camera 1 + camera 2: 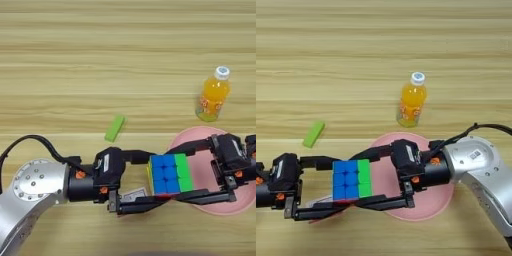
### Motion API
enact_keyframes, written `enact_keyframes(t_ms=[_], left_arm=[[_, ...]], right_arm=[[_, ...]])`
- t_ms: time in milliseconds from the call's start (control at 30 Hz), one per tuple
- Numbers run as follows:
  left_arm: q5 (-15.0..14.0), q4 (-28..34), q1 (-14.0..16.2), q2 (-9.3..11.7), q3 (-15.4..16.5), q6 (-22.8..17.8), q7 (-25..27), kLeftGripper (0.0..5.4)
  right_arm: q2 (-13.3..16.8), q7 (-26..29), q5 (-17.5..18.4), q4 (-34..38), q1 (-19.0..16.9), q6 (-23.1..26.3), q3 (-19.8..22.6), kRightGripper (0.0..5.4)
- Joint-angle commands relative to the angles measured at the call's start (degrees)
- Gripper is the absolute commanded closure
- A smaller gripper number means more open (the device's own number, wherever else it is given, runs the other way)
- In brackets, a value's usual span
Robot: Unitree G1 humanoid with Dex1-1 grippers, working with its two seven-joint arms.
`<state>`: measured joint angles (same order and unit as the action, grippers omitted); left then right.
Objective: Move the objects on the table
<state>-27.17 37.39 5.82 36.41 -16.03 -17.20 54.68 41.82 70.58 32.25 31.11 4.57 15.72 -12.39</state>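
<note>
Left eye view puts the multicoloured Rubik's cube, its blue and green faces showing, low in the middle of the frame, just left of a round pink plate whose left rim it overlaps. Both arms meet at it. The left gripper reaches in from the lower left, its two black fingers spread, one along the cube's upper edge and one along its lower edge, so the cube sits between them. The right gripper comes in from the right over the plate, its fingers likewise spread wide above and below the cube; whether either pair presses on the cube cannot be told. A small flat bright-green rectangular block lies tilted up and left of the cube. An orange-juice bottle with a white cap stands upright at the upper right, beyond the plate. The plate, block and bottle rest on the wide light-wood table.
</note>
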Motion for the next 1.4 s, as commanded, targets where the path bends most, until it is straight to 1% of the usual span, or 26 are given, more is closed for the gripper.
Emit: enact_keyframes(t_ms=[33,433,500,633,967,1100,1167,1267,1400], left_arm=[[0.14,1.61,-0.74,0.19,0.15,0.28,-0.26,2.13],[0.42,0.31,-0.49,0.03,0.39,1.09,-0.28,2.13],[0.59,0.21,-0.51,-0.06,0.35,1.14,-0.43,1.77],[1.53,-0.57,-0.63,-0.25,0.01,2.01,-0.7,1.4],[1.53,-0.67,-0.1,-0.76,0.0,2.6,-0.8,0.46],[0.88,-0.64,0.68,-0.65,1.16,2.91,-0.86,0.03],[0.26,-0.82,1.19,-0.69,2.04,3.06,-0.97,0.0],[0.38,-1.58,1.6,-0.69,3.28,3.61,-1.11,0.0],[-0.76,-2.45,1.66,-1.62,5.81,4.13,-1.9,0.0]], right_arm=[[0.72,0.26,-0.56,-0.29,-0.17,0.19,0.01,2.07],[0.59,0.23,0.14,-0.73,0.03,-0.12,0.52,2.08],[0.64,0.28,0.26,-0.76,-0.04,-0.16,0.63,2.08],[0.7,0.52,0.44,-1.13,-0.12,-0.26,0.87,2.08],[0.73,0.67,0.28,-2.2,-0.16,-0.49,1.39,2.08],[0.68,0.37,0.29,-2.4,-0.14,-0.53,1.93,2.08],[0.69,0.19,0.37,-2.51,-0.27,-0.58,2.46,2.08],[0.74,-0.16,0.58,-2.8,-0.63,-0.79,3.71,2.08],[0.7,-0.68,0.87,-3.13,-1.97,-1.37,5.97,2.08]])
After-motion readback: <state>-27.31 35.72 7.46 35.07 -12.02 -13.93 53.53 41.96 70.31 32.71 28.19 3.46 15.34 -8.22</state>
